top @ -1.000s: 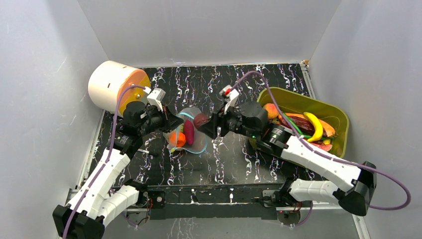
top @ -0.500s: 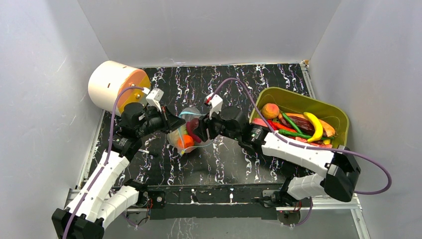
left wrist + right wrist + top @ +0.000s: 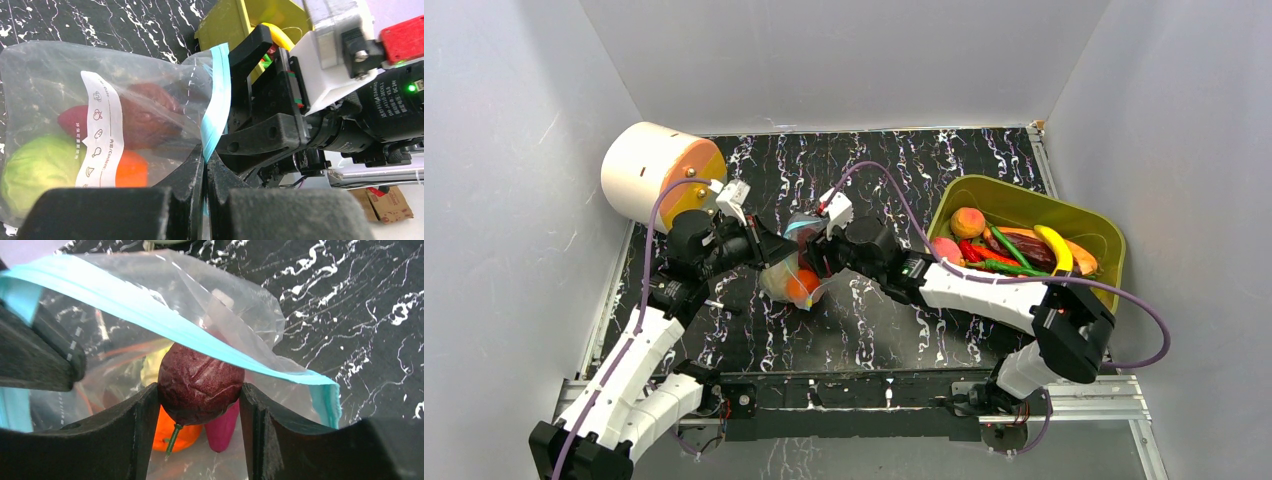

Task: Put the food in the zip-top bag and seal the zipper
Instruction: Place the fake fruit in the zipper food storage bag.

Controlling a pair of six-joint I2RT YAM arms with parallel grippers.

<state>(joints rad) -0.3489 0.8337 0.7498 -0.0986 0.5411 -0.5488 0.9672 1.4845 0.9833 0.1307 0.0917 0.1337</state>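
Fig.: bench (image 3: 874,165), black w/ white veining; grey walls on left, far & right sides; arm bases along near edge. L hand (image 3: 771,250) closed tight, pinching one end of the zipper (image 3: 218,95); it holds the zip-top bag (image 3: 60,75) centre-left over the bench, mouth facing right. R hand (image 3: 200,392) about half open, clamped on maroon toy food (image 3: 200,375); this piece sits in the bag mouth, teal strip lying across its top. The two hands nearly meet at the mouth; very little gap there. Inside bag: green cabbage (image 3: 27,175), orange (image 3: 132,172), pink piece (image 3: 223,427). Surroundings: white drum w/ orange face (image 3: 652,170) at far left, close behind L arm; olive-green bin (image 3: 984,190) at right, holding peach (image 3: 968,221), banana (image 3: 1056,245) & other pieces; R arm (image 3: 984,295) lies along bin's near-left side. Bare bench shows far-centre, also betw. hands & near edge.
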